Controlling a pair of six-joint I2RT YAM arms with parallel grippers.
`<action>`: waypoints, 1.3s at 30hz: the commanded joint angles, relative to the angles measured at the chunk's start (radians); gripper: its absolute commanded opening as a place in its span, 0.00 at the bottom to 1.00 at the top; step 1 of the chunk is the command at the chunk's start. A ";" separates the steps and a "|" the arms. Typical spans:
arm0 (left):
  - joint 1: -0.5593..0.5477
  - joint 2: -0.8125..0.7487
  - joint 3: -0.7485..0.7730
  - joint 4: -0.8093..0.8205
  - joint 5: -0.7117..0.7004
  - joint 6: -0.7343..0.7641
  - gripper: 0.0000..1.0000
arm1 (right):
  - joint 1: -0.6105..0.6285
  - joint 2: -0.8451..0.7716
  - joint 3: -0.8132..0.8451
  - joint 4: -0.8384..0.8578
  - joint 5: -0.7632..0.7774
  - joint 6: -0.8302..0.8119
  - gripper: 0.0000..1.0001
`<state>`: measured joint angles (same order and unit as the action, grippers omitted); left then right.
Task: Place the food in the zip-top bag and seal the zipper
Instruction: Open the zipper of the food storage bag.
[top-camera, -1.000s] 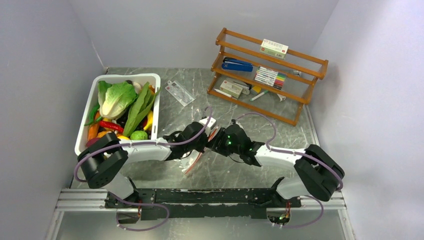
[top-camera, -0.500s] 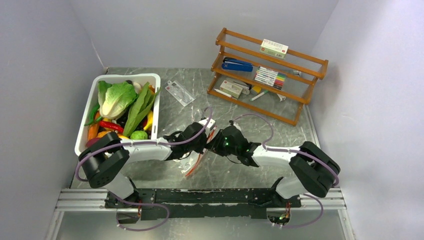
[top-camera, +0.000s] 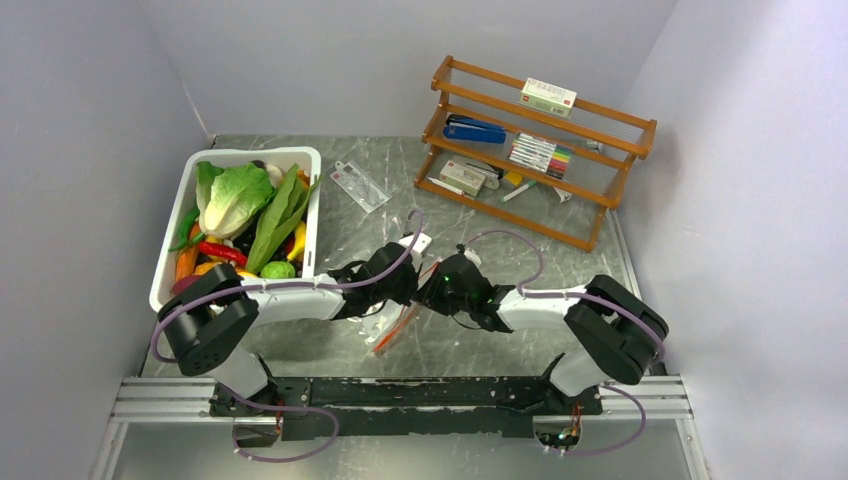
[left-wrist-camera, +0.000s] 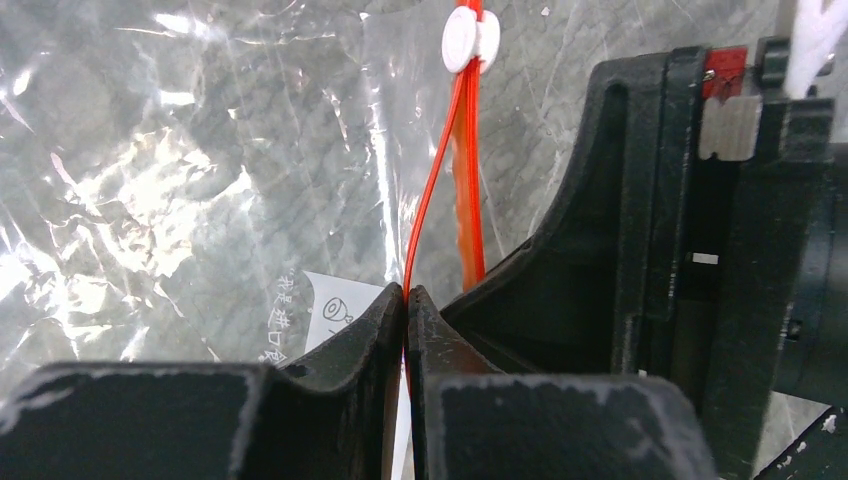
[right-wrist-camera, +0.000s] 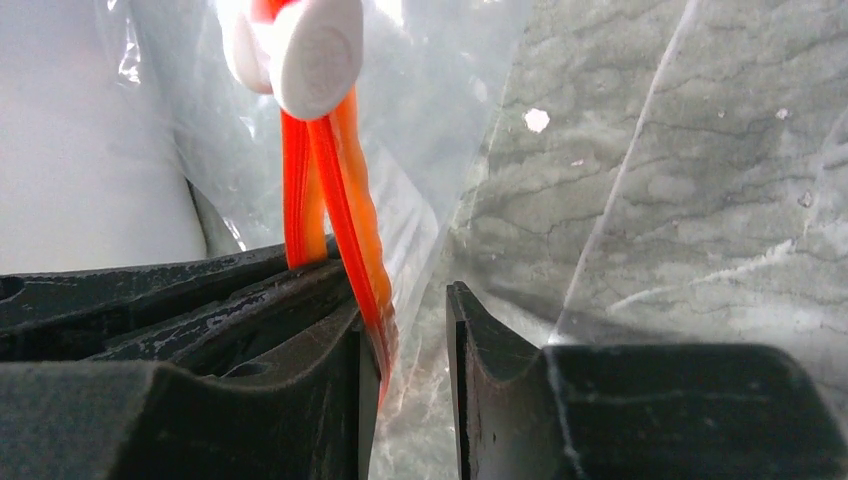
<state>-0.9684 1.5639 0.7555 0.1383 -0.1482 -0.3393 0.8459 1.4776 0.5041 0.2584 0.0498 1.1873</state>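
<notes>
The left gripper is clenched on the zipper, its two fingertips pressed together with the red-orange strip pinched between them. The right gripper has its jaws standing apart. The same strip hangs in the gap against one finger, clear of the other.

The zip-top bag lies at mid-table just ahead of both wrists. It is clear and creased, and the table shows through it. A white printed label sits near the held edge. The white slider rides on the strip, away from the fingers.

The food is heaped in a white bin at the left, well apart from the bag.

Obstructions: in the overhead view both forearms meet over the bag and cover most of it. In the left wrist view the black body of the right gripper fills the right side.

Surroundings: a small clear packet lies flat just beside the bin. A wooden rack stands at the far right, holding a box, a blue stapler and a row of markers.

Surface and room: the table is grey and veined like marble, with scuffs. Plain pale walls enclose it on three sides. An aluminium rail along the near edge carries the arm bases.
</notes>
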 joint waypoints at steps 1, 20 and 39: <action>0.002 -0.003 0.018 0.029 0.014 -0.018 0.07 | 0.004 0.043 0.015 0.046 0.035 -0.045 0.29; 0.025 -0.209 0.219 -0.263 -0.038 -0.010 0.12 | -0.077 -0.340 0.258 -0.372 0.041 -0.382 0.00; 0.035 -0.280 0.173 -0.242 -0.013 0.014 0.54 | -0.077 -0.194 0.707 -0.794 -0.066 -0.564 0.00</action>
<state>-0.9394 1.2766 0.9470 -0.0795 -0.0750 -0.3401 0.7685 1.2854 1.1587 -0.4614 0.0059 0.6865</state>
